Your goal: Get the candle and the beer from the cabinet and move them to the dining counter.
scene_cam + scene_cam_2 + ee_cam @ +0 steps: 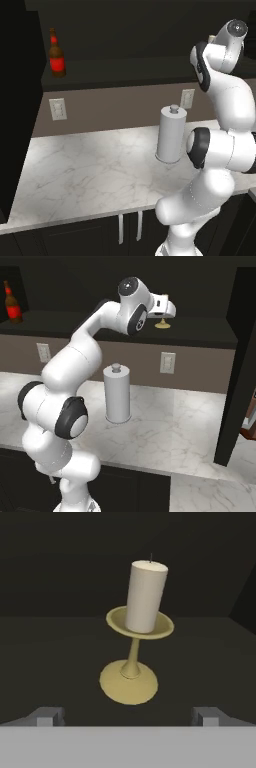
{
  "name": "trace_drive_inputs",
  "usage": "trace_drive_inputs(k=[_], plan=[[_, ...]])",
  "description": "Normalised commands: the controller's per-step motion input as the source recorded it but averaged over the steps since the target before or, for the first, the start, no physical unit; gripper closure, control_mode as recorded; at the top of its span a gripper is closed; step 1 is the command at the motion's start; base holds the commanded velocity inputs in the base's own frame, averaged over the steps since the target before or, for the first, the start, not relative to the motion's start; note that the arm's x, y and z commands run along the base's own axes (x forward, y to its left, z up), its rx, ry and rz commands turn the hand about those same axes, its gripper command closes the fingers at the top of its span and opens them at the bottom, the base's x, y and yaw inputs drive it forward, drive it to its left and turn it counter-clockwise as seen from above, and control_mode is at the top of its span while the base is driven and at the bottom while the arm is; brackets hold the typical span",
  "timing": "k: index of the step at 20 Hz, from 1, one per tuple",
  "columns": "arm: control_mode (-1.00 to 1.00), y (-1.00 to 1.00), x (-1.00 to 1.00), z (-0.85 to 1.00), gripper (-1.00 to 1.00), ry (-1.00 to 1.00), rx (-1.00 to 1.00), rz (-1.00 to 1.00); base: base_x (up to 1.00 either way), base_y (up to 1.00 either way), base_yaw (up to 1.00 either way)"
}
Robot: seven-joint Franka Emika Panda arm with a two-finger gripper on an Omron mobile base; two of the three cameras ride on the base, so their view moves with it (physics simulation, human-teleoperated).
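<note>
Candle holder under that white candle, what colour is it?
The holder is yellowish brass, under the cream candle; clearest in the hand view.

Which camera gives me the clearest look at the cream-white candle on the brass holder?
The hand view: the cream-white candle on its brass holder stands centred and whole, from wick to round base, on the dark shelf. In the right base view only its base peeks out below the hand. In the left base view the arm covers it.

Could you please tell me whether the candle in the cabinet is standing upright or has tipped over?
Upright. In the hand view the candle stands on its holder's flat base on the cabinet shelf, wick at top.
</note>
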Motion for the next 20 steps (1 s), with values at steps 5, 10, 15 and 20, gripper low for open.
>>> trace_drive_inputs(k=[5,10,15,20], plan=[[-1.00,-0.10,0.34,-0.05,-1.00,0.00,0.00,0.00,0.00,0.00,0.00],[-1.00,-0.12,0.36,-0.04,-1.00,0.00,0.00,0.00,0.00,0.00,0.00],[-1.00,-0.09,0.30,-0.05,-1.00,0.00,0.00,0.00,0.00,0.00,0.00],[-1.00,-0.07,0.29,-0.04,-1.00,0.00,0.00,0.00,0.00,0.00,0.00]])
